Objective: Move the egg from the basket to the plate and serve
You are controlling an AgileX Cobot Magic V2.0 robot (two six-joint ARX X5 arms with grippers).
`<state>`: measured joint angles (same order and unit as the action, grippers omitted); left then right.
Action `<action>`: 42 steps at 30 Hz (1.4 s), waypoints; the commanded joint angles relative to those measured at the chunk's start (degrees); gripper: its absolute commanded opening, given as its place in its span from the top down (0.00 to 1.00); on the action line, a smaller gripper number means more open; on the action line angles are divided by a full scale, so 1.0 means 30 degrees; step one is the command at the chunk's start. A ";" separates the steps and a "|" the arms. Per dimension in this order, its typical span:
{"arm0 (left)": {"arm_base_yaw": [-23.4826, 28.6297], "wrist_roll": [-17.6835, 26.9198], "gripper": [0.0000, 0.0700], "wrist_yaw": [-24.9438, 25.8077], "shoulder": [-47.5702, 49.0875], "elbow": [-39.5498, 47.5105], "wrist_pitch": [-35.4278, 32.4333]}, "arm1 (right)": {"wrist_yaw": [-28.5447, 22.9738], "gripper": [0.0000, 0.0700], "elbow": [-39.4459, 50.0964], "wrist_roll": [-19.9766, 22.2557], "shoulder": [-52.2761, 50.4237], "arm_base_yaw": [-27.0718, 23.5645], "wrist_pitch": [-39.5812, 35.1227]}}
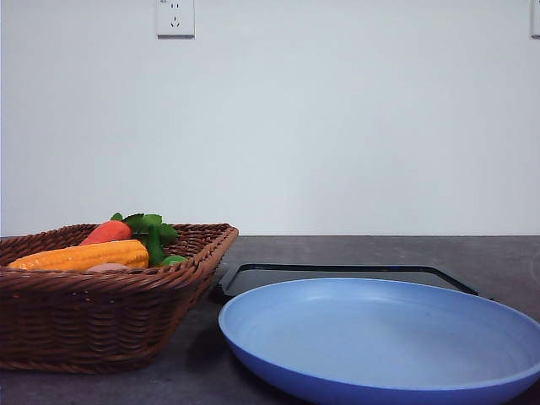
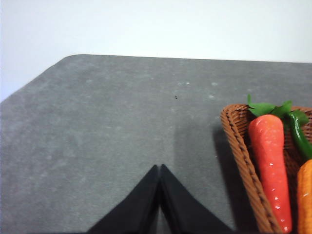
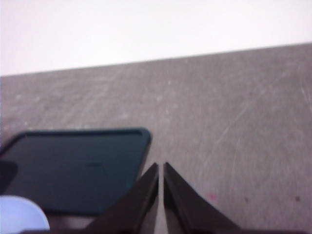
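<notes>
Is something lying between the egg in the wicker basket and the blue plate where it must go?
Only the dark brown woven wicker basket's own braided rim. The small pinkish-brown egg lies low beside the yellow corn cob, and the large round light blue plate stands just past it, bare.

The egg [image 1: 108, 267] showed merely as a pinkish sliver behind the basket [image 1: 101, 325] rim, beneath the corn cob [image 1: 84, 255]. Beside the left gripper [image 2: 160, 168], the frame edge cut the corn cob. Near the right gripper [image 3: 161, 166], the plate [image 3: 22, 214] was a blurred corner; the tray [image 3: 73, 168] was partly cropped.
</notes>
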<state>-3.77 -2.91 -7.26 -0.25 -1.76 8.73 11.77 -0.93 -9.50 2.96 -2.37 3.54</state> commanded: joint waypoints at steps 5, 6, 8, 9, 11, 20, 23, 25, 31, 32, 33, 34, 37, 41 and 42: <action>0.0015 -0.3820 1.00 0.0166 0.0029 0.0503 -0.0440 | 0.0065 1.00 0.0044 -0.0936 -0.0044 -0.0022 -0.2205; 0.0015 -0.4266 1.00 0.0159 0.0029 0.0503 -0.0530 | 0.0058 1.00 0.0044 -0.1273 -0.0044 -0.0022 -0.2686; 0.0015 -0.5129 1.00 0.0299 0.0029 0.0503 -0.0634 | 0.0066 1.00 0.0044 -0.2072 -0.0044 -0.0029 -0.3488; 0.0015 -0.5686 1.00 0.0515 0.0029 0.0503 -0.0627 | 0.0094 1.00 0.0037 -0.2455 -0.0044 -0.0022 -0.3760; 0.0015 -0.6163 1.00 0.1036 0.0029 0.0502 -0.0641 | 0.0087 1.00 0.0029 -0.3290 -0.0044 -0.0022 -0.4216; 0.0015 -0.6550 1.00 0.3405 -0.0379 -0.0674 -0.0238 | -0.0072 1.00 -0.1604 -0.5296 -0.0013 -0.0029 -0.1857; 0.0015 -0.6785 1.00 0.3997 -0.1096 -0.1643 0.0669 | -0.0703 1.00 -0.2975 -0.5173 0.0337 -0.0029 -0.0380; 0.0015 -0.6785 1.00 0.4601 -0.1862 -0.2360 0.1141 | -0.1180 1.00 -0.4031 -0.5180 0.0824 -0.0029 0.0675; 0.0015 -0.6982 1.00 0.5373 -0.5054 -0.4349 0.1537 | -0.2251 1.00 -0.6965 -0.4534 0.3338 -0.0029 0.2438; 0.0015 -0.6974 1.00 0.5618 -0.5694 -0.4709 0.1559 | -0.2243 1.00 -0.7332 -0.4312 0.3784 -0.0029 0.2445; 0.0015 -0.6904 1.00 0.5989 -0.6304 -0.5059 0.1587 | -0.2082 1.00 -0.7731 -0.4144 0.4261 -0.0022 0.2501; 0.0015 -0.6831 1.00 0.6411 -0.6860 -0.5381 0.1652 | -0.1851 1.00 -0.7992 -0.4074 0.4580 -0.0029 0.2602; 0.0000 -0.6675 1.00 0.8257 -0.8790 -0.6501 0.1748 | -0.0647 1.00 -0.8948 -0.3875 0.6158 -0.0029 0.3189; 0.0000 -0.6310 1.00 1.1073 -1.1334 -0.7890 0.1749 | 0.1307 1.00 -0.9930 -0.3095 0.8275 -0.0029 0.4307; 0.0000 -0.6262 1.00 1.1868 -1.2047 -0.8278 0.1769 | 0.1959 1.00 -1.0106 -0.3054 0.8819 -0.0029 0.4627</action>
<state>-3.77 -22.98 26.49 -35.01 -25.53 14.49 16.25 -30.37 -20.33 28.23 -2.37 17.17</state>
